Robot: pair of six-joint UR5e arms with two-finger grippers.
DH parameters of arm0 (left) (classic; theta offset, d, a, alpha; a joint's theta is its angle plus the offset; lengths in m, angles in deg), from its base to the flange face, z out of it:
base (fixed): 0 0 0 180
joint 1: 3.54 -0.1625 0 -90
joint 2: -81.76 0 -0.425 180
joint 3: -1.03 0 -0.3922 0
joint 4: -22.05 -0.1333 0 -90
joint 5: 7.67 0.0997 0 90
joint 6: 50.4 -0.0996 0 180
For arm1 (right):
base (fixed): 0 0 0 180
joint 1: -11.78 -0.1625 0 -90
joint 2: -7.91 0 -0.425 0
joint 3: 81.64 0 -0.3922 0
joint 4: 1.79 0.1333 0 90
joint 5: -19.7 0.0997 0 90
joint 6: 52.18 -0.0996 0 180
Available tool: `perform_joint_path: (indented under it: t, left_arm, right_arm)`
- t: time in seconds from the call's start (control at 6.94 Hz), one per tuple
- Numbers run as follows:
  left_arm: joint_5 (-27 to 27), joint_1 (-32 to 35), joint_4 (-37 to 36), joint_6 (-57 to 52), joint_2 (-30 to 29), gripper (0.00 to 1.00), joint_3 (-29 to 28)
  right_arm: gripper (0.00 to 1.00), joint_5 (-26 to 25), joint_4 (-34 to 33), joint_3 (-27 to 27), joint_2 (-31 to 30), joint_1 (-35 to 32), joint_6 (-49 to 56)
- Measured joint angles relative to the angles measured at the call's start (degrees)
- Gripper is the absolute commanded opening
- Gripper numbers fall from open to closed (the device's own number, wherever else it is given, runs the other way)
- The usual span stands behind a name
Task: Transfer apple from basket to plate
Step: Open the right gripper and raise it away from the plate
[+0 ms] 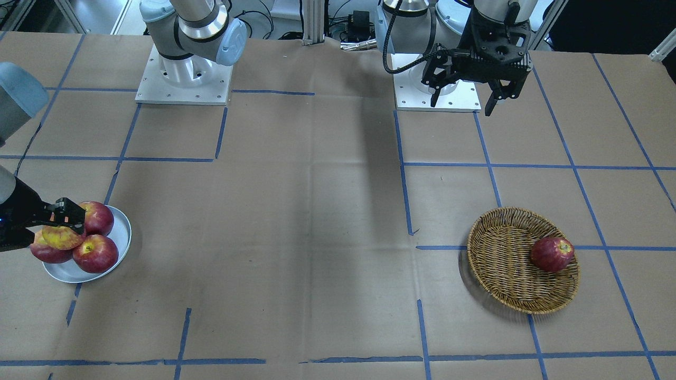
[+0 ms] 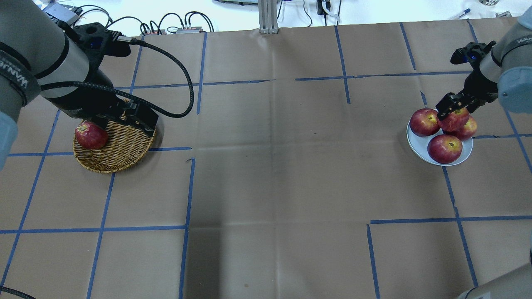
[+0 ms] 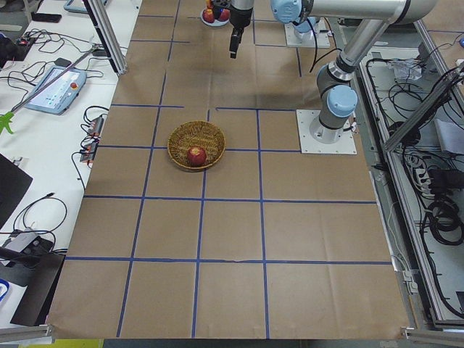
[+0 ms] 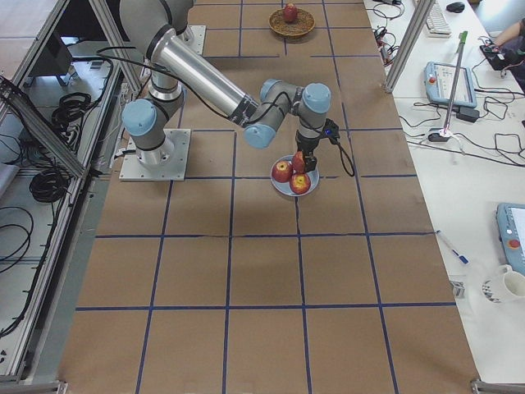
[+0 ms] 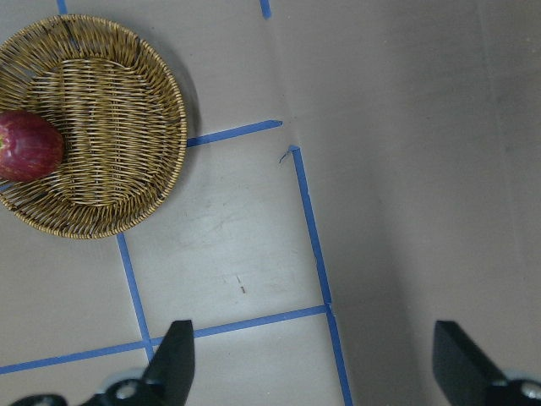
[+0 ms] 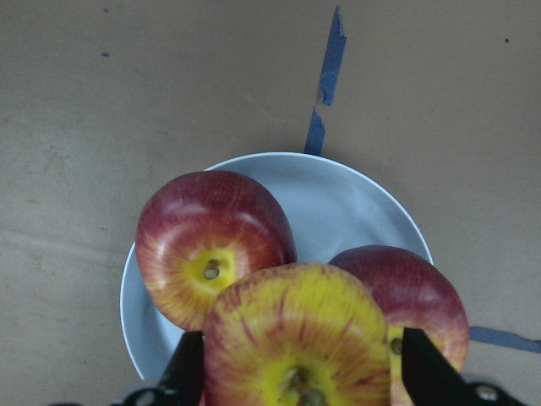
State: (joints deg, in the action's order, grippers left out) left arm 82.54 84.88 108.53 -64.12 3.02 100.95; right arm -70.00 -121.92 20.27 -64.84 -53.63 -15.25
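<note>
right gripper (image 6: 303,372) is opening around the apple (image 6: 296,326), w/ one finger (image 6: 188,368) on each side of it. the stem end faces the wrist cam. the apple is yellow w/ red streaks and is up over the plate (image 6: 338,199), which sits at the right end of the table (image 1: 317,211). the 3 dark red apples (image 1: 96,253) lie on the plate in a tight cluster. the apple is on top of them or just above, approx mid-cluster; can't tell if it touches any. bare plate shows on the far side in the wrist cam.

left gripper (image 5: 314,364) hangs high over the table nr the left arm's base. its fingers are spread wide w/ nothing btwn them.

the basket (image 1: 496,253) is on the left side of the table, further from the robot than the left gripper and well apart from the plate. one lone red apple (image 1: 552,254) lies inside it, against the left wall. the table is covered in brown paper w/ blue tape lines.
</note>
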Motion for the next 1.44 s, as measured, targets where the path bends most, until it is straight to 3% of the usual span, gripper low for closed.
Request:
perform_joint_path:
  t: [0.43, 0.86, 1.15, 1.44]
  left_arm:
    - [0.1, 0.0, 0.0, 0.0, -0.3, 0.99, 0.0]
    - [0.1, 0.0, 0.0, 0.0, -0.6, 0.99, 0.2]
    - [0.0, 0.0, -0.1, 0.1, -0.8, 0.99, 0.1]
    - [-0.1, 0.0, -0.1, 0.5, -0.8, 0.99, -0.2]
  right_arm:
    - [1.0, 1.0, 5.3, -4.2, -3.8, -3.2, -1.2]
    - [1.0, 1.0, 22.5, -12.8, -8.1, -10.7, -14.0]
    - [1.0, 1.0, 28.6, -12.6, -13.0, -18.0, -25.3]
    - [1.0, 0.9, 30.5, -11.2, -17.1, -22.9, -32.9]
